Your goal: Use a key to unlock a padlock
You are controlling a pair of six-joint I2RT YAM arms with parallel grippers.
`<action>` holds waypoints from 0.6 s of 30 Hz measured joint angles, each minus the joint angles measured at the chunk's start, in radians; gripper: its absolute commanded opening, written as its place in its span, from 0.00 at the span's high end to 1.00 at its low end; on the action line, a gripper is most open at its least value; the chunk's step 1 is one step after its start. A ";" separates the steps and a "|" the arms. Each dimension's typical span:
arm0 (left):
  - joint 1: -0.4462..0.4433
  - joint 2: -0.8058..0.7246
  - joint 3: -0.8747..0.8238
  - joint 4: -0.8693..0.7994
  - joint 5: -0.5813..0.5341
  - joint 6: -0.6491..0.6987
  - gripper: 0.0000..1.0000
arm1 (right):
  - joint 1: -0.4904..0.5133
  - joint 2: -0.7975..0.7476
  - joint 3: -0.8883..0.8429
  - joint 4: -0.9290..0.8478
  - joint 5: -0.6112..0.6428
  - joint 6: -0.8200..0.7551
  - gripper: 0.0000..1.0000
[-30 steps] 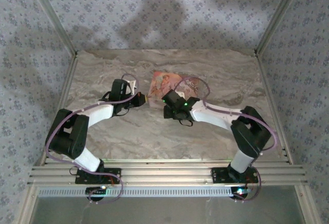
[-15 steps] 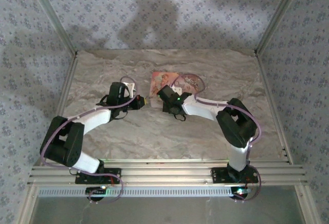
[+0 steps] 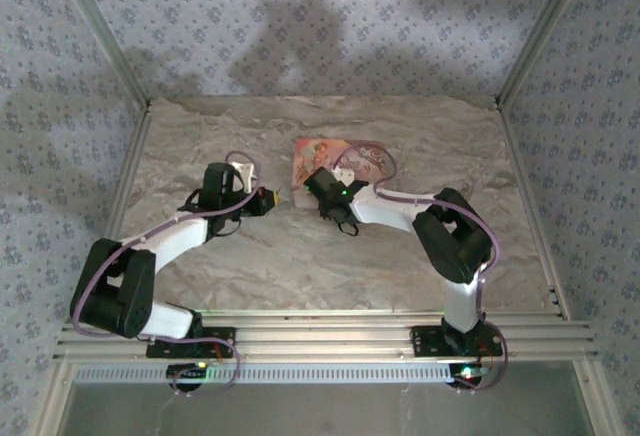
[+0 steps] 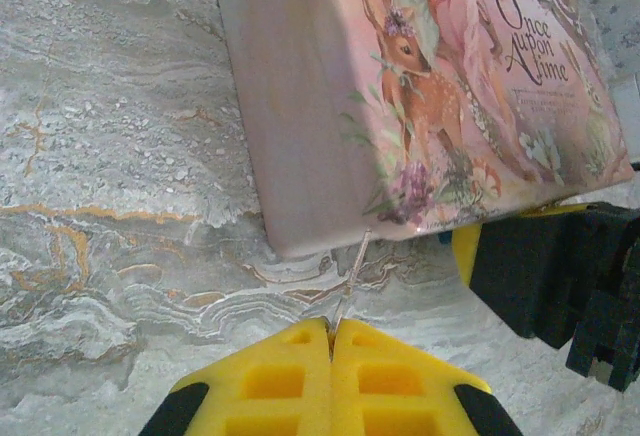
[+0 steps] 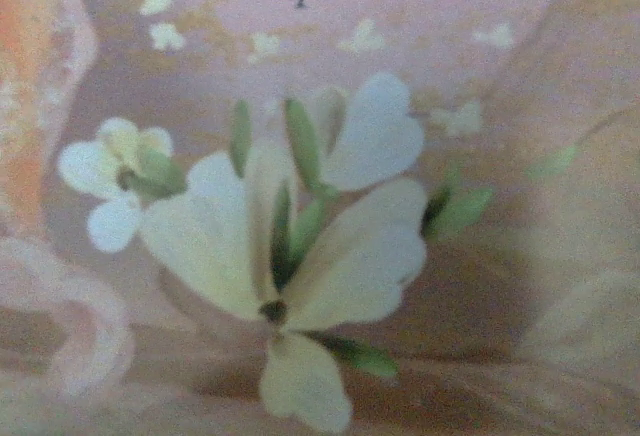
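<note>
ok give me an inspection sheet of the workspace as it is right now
surface: marble-patterned table, veined grey and tan
job's things: thin silvery strip, likely the key, pinched in the left gripper, tip pointing at the near corner of the pink floral box
clutter: pink floral box lying flat mid-table
grippers: left gripper shut on the strip; right gripper at the box's near edge, jaw state unclear
cables: purple cables looped along both arms, one crossing the box in the top view
surroundings: wallpaper walls, aluminium rails at the near edge
</note>
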 measured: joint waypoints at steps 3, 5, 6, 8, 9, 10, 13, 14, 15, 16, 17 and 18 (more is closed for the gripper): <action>0.001 -0.019 -0.014 -0.006 0.006 0.007 1.00 | -0.009 0.000 0.003 0.000 -0.002 -0.010 0.82; 0.001 -0.038 -0.027 -0.007 0.011 0.010 1.00 | -0.017 0.000 0.005 -0.002 -0.010 -0.018 0.85; 0.001 -0.050 -0.032 -0.009 0.014 0.013 1.00 | -0.023 0.000 0.007 -0.002 -0.017 -0.026 0.86; 0.001 -0.074 -0.042 -0.009 0.031 0.024 1.00 | -0.030 0.000 0.013 -0.010 -0.035 -0.042 0.87; 0.001 -0.088 -0.049 -0.006 0.039 0.029 1.00 | -0.035 0.000 0.019 -0.017 -0.050 -0.055 0.88; 0.000 -0.101 -0.057 0.000 0.048 0.035 1.00 | -0.039 0.000 0.023 -0.024 -0.068 -0.065 0.88; -0.011 -0.136 -0.089 0.019 0.068 0.056 1.00 | -0.055 0.000 0.043 -0.057 -0.136 -0.099 0.91; -0.018 -0.141 -0.096 0.024 0.076 0.061 1.00 | -0.060 0.000 0.048 -0.065 -0.157 -0.109 0.92; -0.025 -0.141 -0.103 0.032 0.087 0.068 1.00 | -0.066 0.000 0.054 -0.074 -0.186 -0.118 0.92; -0.034 -0.140 -0.111 0.040 0.101 0.076 1.00 | -0.071 0.000 0.059 -0.083 -0.214 -0.124 0.93; -0.041 -0.139 -0.118 0.046 0.112 0.083 1.00 | -0.076 0.000 0.063 -0.089 -0.237 -0.127 0.93; -0.050 -0.139 -0.126 0.053 0.125 0.090 1.00 | -0.081 0.000 0.066 -0.097 -0.268 -0.133 0.94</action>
